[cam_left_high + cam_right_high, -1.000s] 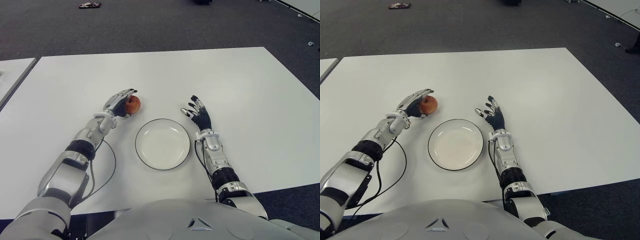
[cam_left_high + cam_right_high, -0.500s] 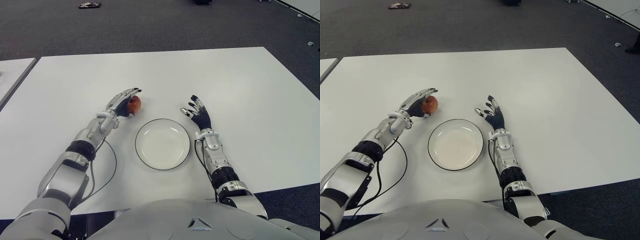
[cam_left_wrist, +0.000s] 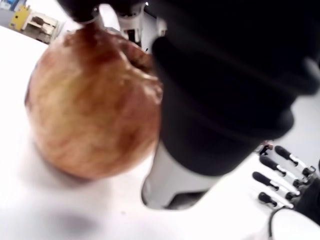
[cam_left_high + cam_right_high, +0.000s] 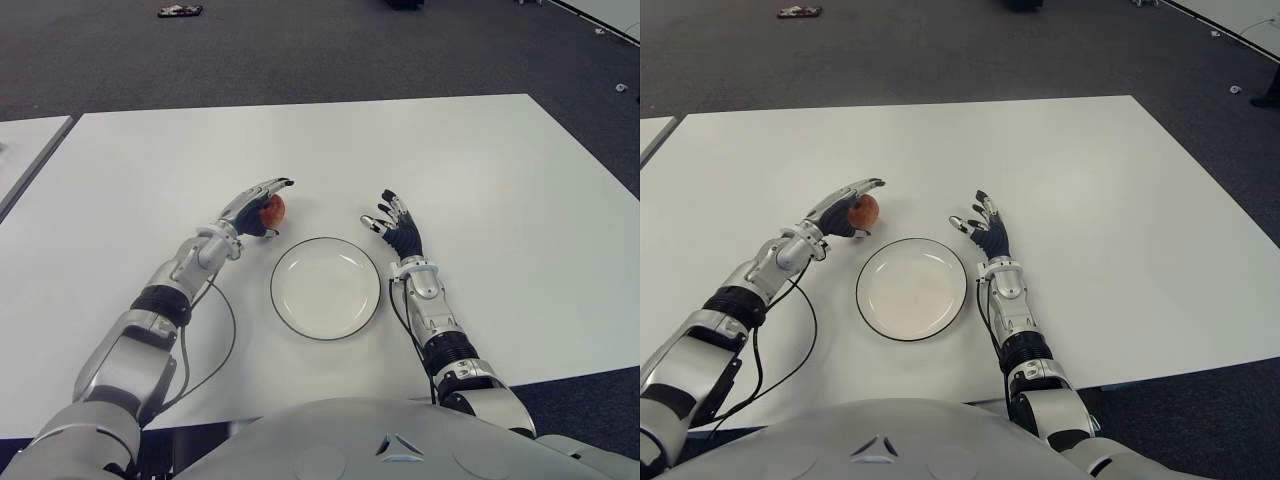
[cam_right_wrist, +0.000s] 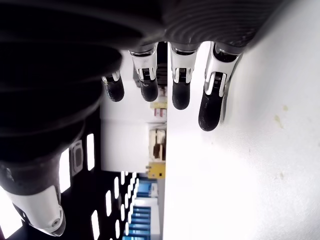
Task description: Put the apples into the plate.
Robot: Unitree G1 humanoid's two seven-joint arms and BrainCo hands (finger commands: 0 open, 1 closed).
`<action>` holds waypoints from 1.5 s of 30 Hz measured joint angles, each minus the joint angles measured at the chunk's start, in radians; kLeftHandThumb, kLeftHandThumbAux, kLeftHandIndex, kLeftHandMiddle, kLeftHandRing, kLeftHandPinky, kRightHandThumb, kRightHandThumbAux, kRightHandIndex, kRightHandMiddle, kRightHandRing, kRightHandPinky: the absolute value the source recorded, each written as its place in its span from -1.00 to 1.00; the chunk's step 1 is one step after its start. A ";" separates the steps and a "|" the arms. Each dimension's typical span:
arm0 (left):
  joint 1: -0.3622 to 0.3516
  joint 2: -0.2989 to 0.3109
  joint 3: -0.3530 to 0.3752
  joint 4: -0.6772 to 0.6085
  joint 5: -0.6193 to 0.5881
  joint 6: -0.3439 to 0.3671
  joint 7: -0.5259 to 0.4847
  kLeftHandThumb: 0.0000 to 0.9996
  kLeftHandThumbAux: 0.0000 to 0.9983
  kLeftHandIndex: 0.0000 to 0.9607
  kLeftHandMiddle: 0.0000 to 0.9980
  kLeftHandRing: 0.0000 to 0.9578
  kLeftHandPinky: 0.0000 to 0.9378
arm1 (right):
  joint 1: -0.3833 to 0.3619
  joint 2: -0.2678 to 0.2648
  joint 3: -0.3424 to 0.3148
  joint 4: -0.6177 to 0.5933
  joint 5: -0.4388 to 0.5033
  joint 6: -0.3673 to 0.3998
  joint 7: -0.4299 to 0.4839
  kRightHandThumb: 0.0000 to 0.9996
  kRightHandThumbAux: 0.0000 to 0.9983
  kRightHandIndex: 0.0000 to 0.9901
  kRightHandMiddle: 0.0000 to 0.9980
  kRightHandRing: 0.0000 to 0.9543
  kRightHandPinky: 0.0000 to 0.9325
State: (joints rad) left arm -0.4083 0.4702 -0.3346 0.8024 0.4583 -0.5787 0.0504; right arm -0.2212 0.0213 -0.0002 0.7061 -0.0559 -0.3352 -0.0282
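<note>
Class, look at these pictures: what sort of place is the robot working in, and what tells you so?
Probably an office or lab room: a plain white table stands on dark grey carpet, with another white table beside it. Only an apple and a plate are set out.

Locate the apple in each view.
Left eye: apple under the left hand, beyond the plate's left rim.
Right eye: same spot.
Left wrist: fills the frame, on the table.
Right wrist: not in it.
Shared landmark: the plate.
</note>
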 measured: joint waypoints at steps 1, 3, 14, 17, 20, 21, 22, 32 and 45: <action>0.000 -0.001 0.002 -0.001 -0.007 -0.001 -0.005 -0.83 -0.13 -1.00 -1.00 -1.00 -1.00 | -0.001 0.000 0.000 0.001 0.000 0.000 0.000 -0.75 0.39 -0.98 -0.89 -0.81 -0.65; 0.001 -0.005 0.006 -0.002 -0.012 -0.001 -0.014 -0.82 -0.12 -1.00 -1.00 -1.00 -1.00 | -0.003 -0.001 -0.001 0.005 0.000 0.000 0.000 -0.75 0.39 -0.98 -0.89 -0.81 -0.65; -0.001 -0.019 0.022 0.015 -0.045 0.002 -0.039 -0.82 -0.05 -1.00 -1.00 -1.00 -1.00 | -0.012 -0.002 -0.005 0.017 0.003 -0.001 0.002 -0.75 0.40 -0.98 -0.89 -0.82 -0.68; -0.006 -0.021 0.029 0.044 -0.045 0.008 -0.039 -0.81 -0.04 -1.00 -1.00 -1.00 -1.00 | -0.011 -0.002 -0.006 0.017 0.003 -0.001 0.002 -0.75 0.40 -0.98 -0.89 -0.82 -0.68; -0.007 -0.022 0.034 0.067 -0.045 0.018 -0.039 -0.81 -0.04 -1.00 -1.00 -1.00 -1.00 | -0.010 -0.003 -0.006 0.015 0.003 -0.001 0.003 -0.74 0.40 -0.98 -0.89 -0.82 -0.67; -0.007 -0.024 0.035 0.074 -0.045 0.021 -0.039 -0.81 -0.04 -1.00 -1.00 -1.00 -1.00 | -0.010 -0.004 -0.006 0.015 0.003 -0.001 0.003 -0.74 0.39 -0.98 -0.89 -0.82 -0.67; -0.008 -0.024 0.036 0.079 -0.044 0.026 -0.039 -0.81 -0.05 -1.00 -1.00 -1.00 -1.00 | -0.009 -0.004 -0.006 0.014 0.003 -0.001 0.003 -0.74 0.39 -0.98 -0.89 -0.82 -0.67; -0.032 -0.029 0.037 0.132 -0.024 0.067 -0.031 -0.80 -0.06 -1.00 -1.00 -1.00 -1.00 | 0.000 -0.009 -0.006 0.006 0.003 -0.001 0.009 -0.74 0.37 -0.98 -0.89 -0.82 -0.67; -0.060 -0.029 0.020 0.187 0.028 0.088 0.042 -0.85 -0.09 -1.00 -1.00 -1.00 -1.00 | 0.010 -0.012 -0.006 -0.006 0.004 -0.001 0.010 -0.73 0.37 -0.98 -0.88 -0.81 -0.66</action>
State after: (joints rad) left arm -0.4680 0.4411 -0.3143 0.9893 0.4865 -0.4909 0.0922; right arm -0.2110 0.0097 -0.0064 0.7006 -0.0523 -0.3358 -0.0179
